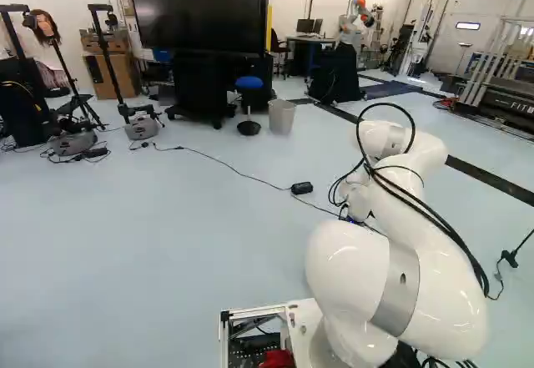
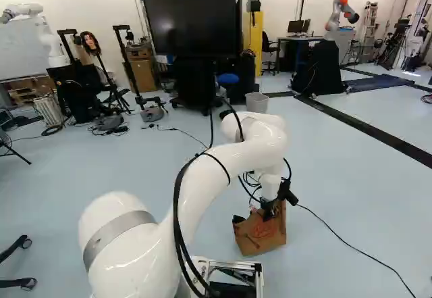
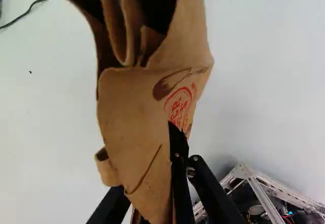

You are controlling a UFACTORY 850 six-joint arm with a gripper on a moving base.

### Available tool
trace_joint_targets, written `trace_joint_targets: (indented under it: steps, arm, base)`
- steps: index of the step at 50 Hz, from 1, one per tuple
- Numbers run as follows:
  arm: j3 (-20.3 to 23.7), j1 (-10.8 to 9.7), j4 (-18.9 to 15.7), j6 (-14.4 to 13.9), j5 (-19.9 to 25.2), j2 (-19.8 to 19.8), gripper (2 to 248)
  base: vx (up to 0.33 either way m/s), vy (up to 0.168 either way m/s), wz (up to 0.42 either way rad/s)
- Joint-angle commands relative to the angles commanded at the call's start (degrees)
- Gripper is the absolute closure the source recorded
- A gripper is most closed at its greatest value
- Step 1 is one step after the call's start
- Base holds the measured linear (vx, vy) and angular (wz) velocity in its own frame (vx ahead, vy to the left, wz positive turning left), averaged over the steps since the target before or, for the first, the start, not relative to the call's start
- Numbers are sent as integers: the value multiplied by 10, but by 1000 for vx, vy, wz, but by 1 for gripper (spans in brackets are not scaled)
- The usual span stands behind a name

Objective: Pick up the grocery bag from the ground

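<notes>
floor: pale blue-grey, glossy, with a dark strip (image 2: 368, 128) crossing it on the right
room: big black screen (image 2: 194, 15), grey bin (image 2: 257, 102) near it, blue stool (image 1: 249, 84); another robot (image 2: 339, 13) far back
bag: brown paper, just ahead of my base, under my arm (image 2: 223, 176); can't tell if its bottom touches the floor
bag facing: red print toward my base cameras, mouth upward
bag long axis: roughly across the right base view, tilted, rising to the right toward my gripper (image 2: 271, 211)
gripper: closed on bag paper, one finger (image 3: 177, 155) on the printed side, the other mostly behind paper
right base only: whiteboard (image 2: 23, 46)
left base: my arm hides the bag; black power brick (image 1: 302, 188) shows
wrist only: folds inside the bag mouth
</notes>
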Motion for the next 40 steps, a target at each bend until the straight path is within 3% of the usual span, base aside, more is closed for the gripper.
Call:
trace_joint_targets:
  steps: [40]
  arm:
    - [118,4,0,0,0,100,229]
  base:
    - [0,0,0]
